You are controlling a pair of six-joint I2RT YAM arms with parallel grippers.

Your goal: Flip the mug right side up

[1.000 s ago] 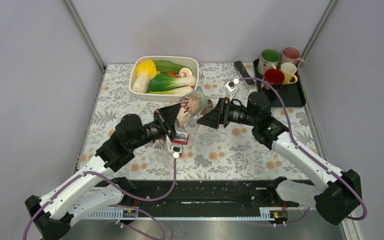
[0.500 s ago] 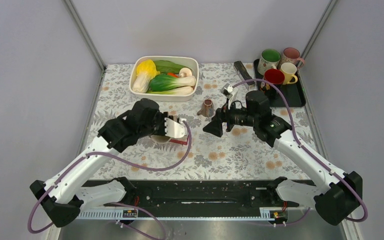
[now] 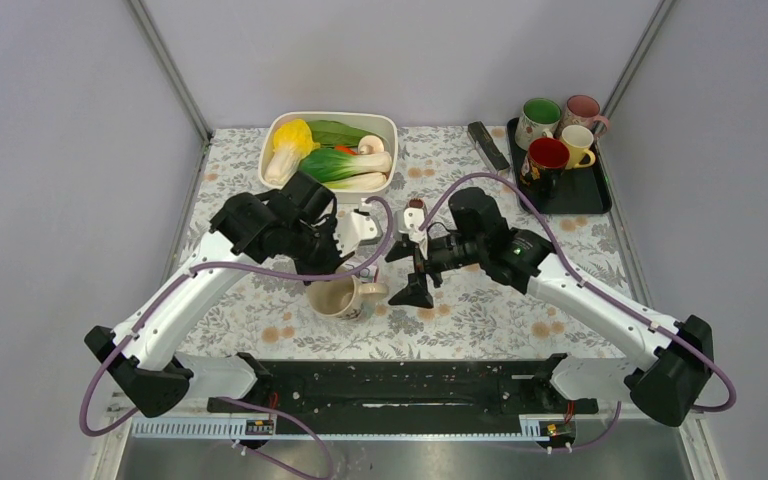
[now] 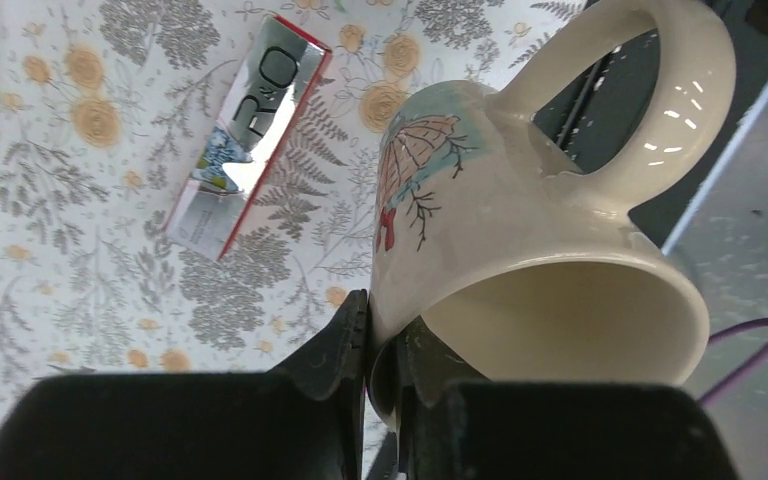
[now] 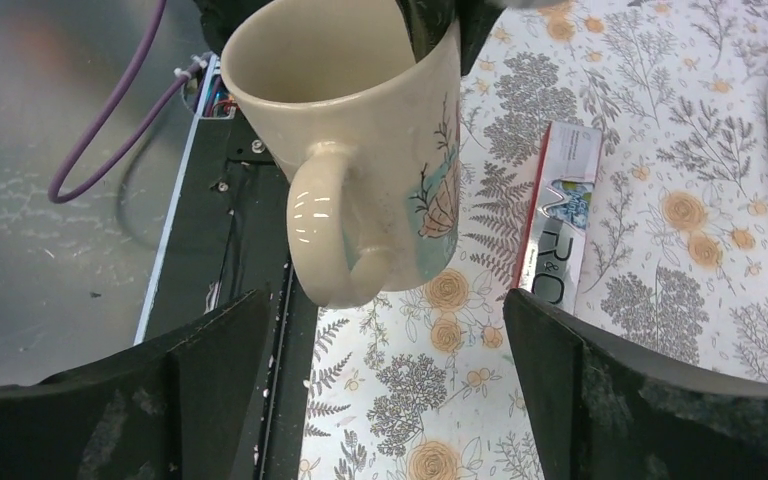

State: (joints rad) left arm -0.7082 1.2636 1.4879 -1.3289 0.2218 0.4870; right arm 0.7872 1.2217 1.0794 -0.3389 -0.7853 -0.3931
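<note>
The cream mug [image 3: 338, 297] with a shell drawing has its mouth facing up, a little tilted, and its handle [image 3: 371, 290] points right. It is well above the front half of the table and does not rest on it. My left gripper [image 3: 336, 266] is shut on the mug's rim [image 4: 385, 345], one finger inside and one outside. In the right wrist view the mug [image 5: 380, 130] is just ahead of my right gripper [image 5: 385, 330]. That gripper [image 3: 407, 272] stands wide open to the right of the handle and touches nothing.
A silver and red box [image 4: 250, 135] lies flat on the floral cloth beside the mug [image 5: 558, 215]. At the back are a white basin [image 3: 388, 128] of vegetables and a black tray [image 3: 582, 192] with several mugs. A black bar [image 3: 487, 145] lies next to the tray.
My left arm has swung the mug from mid-table toward the front edge, turning its mouth upward. My right gripper has opened wide, released the mug and followed it forward.
</note>
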